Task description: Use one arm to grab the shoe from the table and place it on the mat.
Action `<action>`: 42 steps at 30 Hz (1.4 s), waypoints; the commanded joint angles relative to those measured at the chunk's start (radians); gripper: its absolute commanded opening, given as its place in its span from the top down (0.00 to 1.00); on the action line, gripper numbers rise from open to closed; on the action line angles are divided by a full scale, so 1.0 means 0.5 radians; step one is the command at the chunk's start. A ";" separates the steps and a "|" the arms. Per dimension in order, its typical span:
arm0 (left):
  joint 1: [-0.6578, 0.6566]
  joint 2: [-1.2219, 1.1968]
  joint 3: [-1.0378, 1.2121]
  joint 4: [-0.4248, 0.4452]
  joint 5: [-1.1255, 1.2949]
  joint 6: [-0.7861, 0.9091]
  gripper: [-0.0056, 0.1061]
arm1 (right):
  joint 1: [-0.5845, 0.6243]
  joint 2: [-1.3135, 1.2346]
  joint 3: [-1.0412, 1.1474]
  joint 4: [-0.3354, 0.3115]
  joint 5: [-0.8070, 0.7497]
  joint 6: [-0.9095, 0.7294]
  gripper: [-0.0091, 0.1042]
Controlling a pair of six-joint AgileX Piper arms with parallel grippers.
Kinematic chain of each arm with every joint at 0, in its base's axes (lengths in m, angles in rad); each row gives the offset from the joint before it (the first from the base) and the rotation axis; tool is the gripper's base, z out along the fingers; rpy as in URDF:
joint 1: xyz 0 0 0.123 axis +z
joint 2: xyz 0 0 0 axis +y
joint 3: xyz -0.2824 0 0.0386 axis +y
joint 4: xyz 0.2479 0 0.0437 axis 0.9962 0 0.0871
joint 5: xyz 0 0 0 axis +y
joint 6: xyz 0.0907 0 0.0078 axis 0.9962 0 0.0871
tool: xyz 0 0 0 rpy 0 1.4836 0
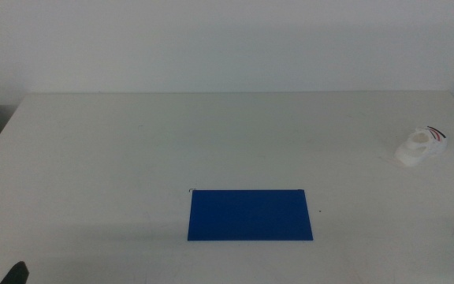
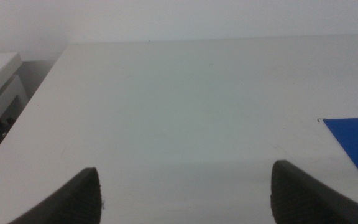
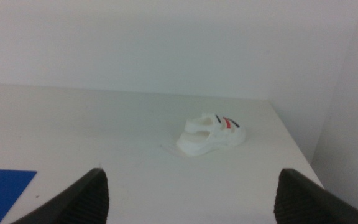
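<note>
We see the shoe [image 1: 422,147] far from the blue mat [image 1: 249,214] on the counter [image 1: 132,142] (both pincers [image 2: 185,193] [image 3: 191,196] wide open, holding nothing).

Both arms lie outside the middle view but for the left gripper's tip, and the mat [image 2: 356,144] is cut by each wrist picture's edge.

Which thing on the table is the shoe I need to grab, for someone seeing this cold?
On the wide off-white table, look past the blue mat toward the far right edge. The shoe sits there alone: small, white, thick-soled, with black and red straps, nearly blending into the tabletop, unlike the flat deep-blue mat.
</note>
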 commanded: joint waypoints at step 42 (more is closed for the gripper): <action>-0.008 -0.027 0.014 -0.015 -0.160 -0.011 0.11 | -0.016 3.547 -3.608 -0.308 1.963 1.609 0.11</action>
